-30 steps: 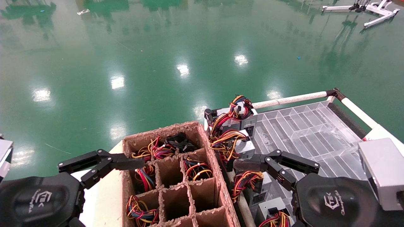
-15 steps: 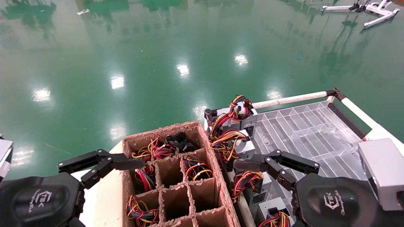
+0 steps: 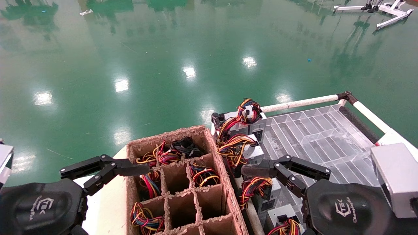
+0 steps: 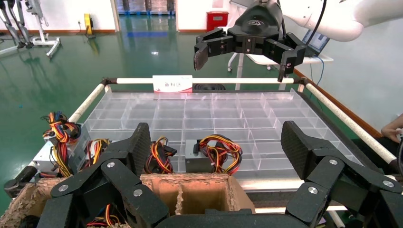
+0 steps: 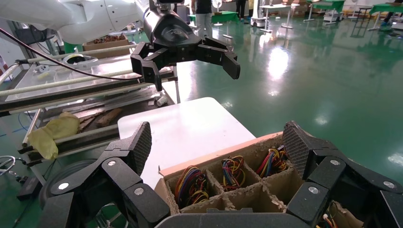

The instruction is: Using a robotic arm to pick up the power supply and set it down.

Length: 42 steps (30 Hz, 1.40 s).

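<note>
**Both claws spread wide, nothing held**

At the far left the left claw (image 4: 216, 142) hangs over the edge of a smooth white tabletop (image 3: 106, 205). Its ribbed black fingers (image 4: 138, 145) are spread wide apart and grip nothing.

Just beside it stands a rough, fibrous cardboard carton (image 3: 169, 132) with ragged rims, split by thin partitions into square cells. Several cells hold coiled wire bundles (image 3: 204, 174) in red, yellow and blue, while others are bare. There is a knot of all-black cable in a far cell of the carton.

Right of the carton, close against its wall, a row of grey metal power supplies with coloured wire bundles stands along the near edge of a clear plastic tray (image 3: 320, 137). The tray is moulded into shallow rectangular pockets.

The right claw (image 5: 216, 142) hovers above those units with its fingers parted and holding nothing. Most of the tray beyond it is open. White tube rails (image 3: 300, 102) with black corner joints frame the tray's far and right edges. A glossy green floor (image 3: 163, 65) lies all around.
</note>
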Each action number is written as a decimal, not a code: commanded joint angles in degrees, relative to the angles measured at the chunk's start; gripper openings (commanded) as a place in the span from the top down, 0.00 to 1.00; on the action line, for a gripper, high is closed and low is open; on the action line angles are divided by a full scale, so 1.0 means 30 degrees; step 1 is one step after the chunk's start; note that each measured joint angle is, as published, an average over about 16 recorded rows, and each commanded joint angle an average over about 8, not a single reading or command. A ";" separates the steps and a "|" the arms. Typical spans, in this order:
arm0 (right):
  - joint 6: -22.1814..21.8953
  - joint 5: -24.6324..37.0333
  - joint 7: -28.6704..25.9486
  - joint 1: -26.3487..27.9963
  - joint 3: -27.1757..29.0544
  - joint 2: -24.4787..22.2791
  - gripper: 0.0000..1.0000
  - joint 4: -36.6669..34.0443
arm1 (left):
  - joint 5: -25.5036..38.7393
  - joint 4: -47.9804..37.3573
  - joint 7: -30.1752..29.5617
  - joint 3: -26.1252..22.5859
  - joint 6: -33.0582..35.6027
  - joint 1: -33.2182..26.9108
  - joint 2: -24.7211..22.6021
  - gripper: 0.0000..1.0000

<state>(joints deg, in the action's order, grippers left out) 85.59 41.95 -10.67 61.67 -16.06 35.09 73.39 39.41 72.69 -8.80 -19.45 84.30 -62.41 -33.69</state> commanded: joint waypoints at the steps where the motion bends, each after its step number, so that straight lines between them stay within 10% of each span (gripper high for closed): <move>1: 0.0000 0.0000 0.0000 0.0000 0.0000 0.0000 0.00 0.0000 | 0.0000 0.0000 0.0000 0.0000 0.0000 0.0000 0.0000 0.00; 30: 0.0000 0.0000 0.0000 0.0000 0.0000 0.0000 0.00 0.0000 | 0.0000 0.0000 0.0000 0.0000 0.0000 0.0000 0.0000 0.02; 38: 0.0000 0.0000 0.0000 0.0000 0.0000 0.0000 0.00 0.0000 | 0.0000 0.0000 0.0000 0.0000 0.0000 0.0000 0.0000 0.96; 42: 0.0000 0.0000 0.0000 0.0000 0.0000 0.0000 0.00 0.0000 | 0.0000 0.0000 0.0000 0.0000 0.0000 0.0000 0.0000 1.00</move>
<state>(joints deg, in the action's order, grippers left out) 85.59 41.95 -10.67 61.67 -16.06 35.09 73.39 39.41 72.69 -8.80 -19.45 84.30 -62.41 -33.69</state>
